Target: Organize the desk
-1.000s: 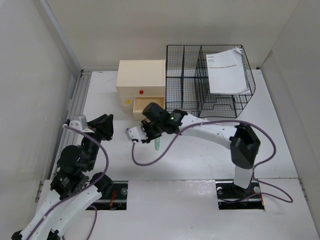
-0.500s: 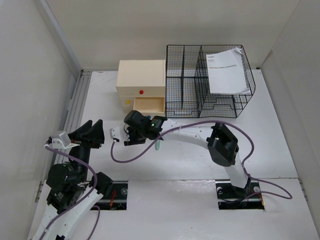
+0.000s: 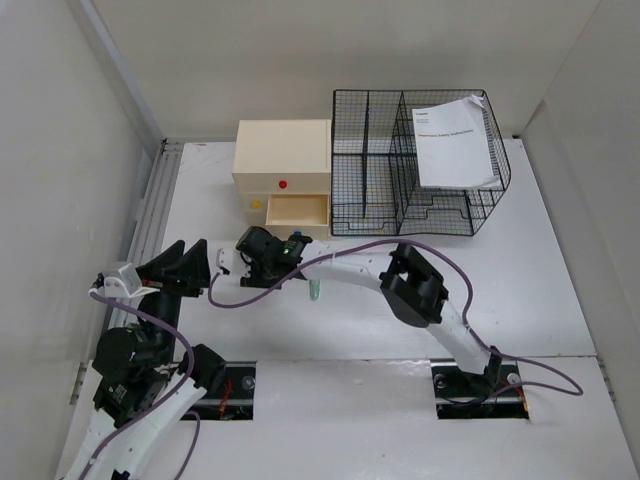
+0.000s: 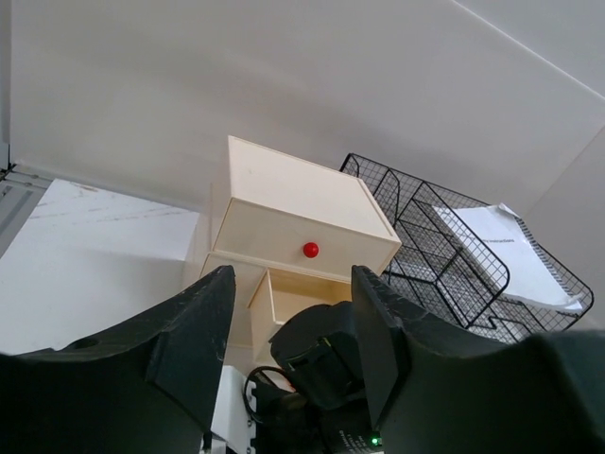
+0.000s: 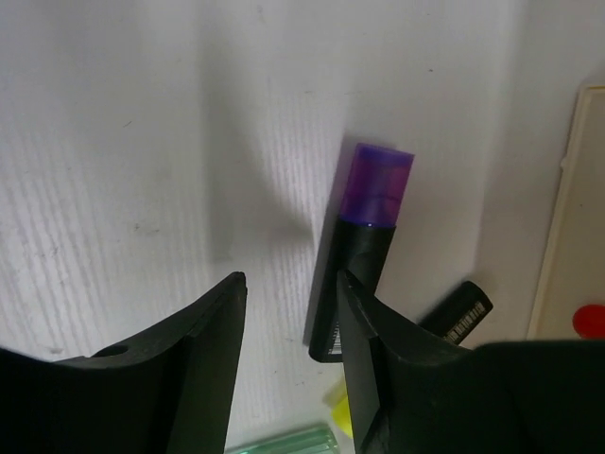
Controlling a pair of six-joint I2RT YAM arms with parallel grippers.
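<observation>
The white desk (image 3: 560, 260) bears everything. My right gripper (image 3: 252, 265) reaches far left, just in front of the cream drawer box (image 3: 283, 160). In the right wrist view it (image 5: 290, 279) is open, low over the desk. A black marker with a purple cap (image 5: 364, 227) lies beside its right finger (image 5: 378, 359), not between the jaws. A second black pen (image 5: 456, 307), a yellow piece (image 5: 338, 409) and a green marker (image 5: 284, 443) lie close by. The green marker (image 3: 314, 290) shows from above. My left gripper (image 3: 190, 262) is open and empty, raised at the left.
The box's lower drawer (image 3: 297, 210) stands open; its red knob (image 4: 310, 250) shows above. A black wire rack (image 3: 400, 200) holding a white booklet (image 3: 455, 140) stands at the back right. A ribbed rail (image 3: 150, 220) runs along the left edge.
My right gripper has moved slightly left and down, near the green marker, in front of the drawer box. My left arm drew back to the left, then held still.
</observation>
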